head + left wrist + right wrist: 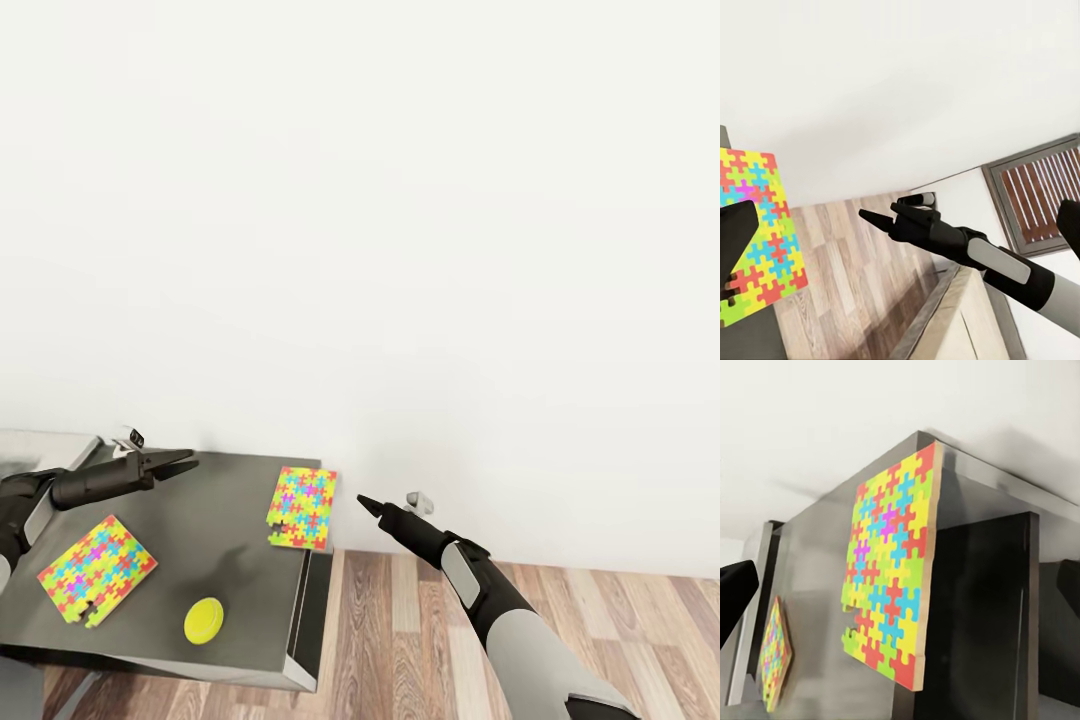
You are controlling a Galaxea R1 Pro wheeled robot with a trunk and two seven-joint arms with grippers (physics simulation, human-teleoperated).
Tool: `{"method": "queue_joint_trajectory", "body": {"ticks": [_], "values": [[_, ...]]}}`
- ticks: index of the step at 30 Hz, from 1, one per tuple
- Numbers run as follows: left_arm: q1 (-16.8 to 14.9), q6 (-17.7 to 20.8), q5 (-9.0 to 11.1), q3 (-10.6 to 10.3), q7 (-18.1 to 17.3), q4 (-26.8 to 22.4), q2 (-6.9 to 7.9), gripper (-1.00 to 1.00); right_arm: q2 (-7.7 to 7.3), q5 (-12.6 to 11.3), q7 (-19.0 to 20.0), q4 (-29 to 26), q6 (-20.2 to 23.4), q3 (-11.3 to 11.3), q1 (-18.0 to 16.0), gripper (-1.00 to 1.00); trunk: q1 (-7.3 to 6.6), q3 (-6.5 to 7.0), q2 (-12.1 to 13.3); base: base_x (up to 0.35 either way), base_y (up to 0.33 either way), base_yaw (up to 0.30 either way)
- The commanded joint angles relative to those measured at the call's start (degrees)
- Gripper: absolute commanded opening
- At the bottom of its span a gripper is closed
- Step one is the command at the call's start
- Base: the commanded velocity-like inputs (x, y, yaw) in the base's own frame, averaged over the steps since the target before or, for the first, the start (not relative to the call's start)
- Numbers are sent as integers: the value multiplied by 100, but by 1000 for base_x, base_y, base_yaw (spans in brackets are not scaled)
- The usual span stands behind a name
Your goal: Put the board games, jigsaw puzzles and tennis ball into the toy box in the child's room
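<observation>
Smooth grey table (230,520) carries two mosaic jigsaw puzzles (303,508), a round tennis ball (204,620); both grippers (180,461) open.

We can't find any words, numbers, labels or signs to read here. The two jigsaw puzzles, one on the table's near left (97,570) and one at its far right edge (302,508), have only bright red, yellow, pink, green and blue pieces on them, with no letters. The yellow tennis ball (204,620) has no name or mark we can make out. The grey table (210,520) top is plain.
</observation>
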Motion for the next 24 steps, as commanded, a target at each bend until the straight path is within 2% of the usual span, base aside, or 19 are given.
{"method": "queue_joint_trajectory", "body": {"ticks": [1,24], "values": [[-4,61,-2,-3,-22,1,0,100,5,-36,18,-1,55,-33,-4,100,4,0,-10,0,0,0],[-4,57,-2,0,-22,1,1,100,5,-36,16,-1,46,-34,-4,100,4,216,-10,0,0,0]]}}
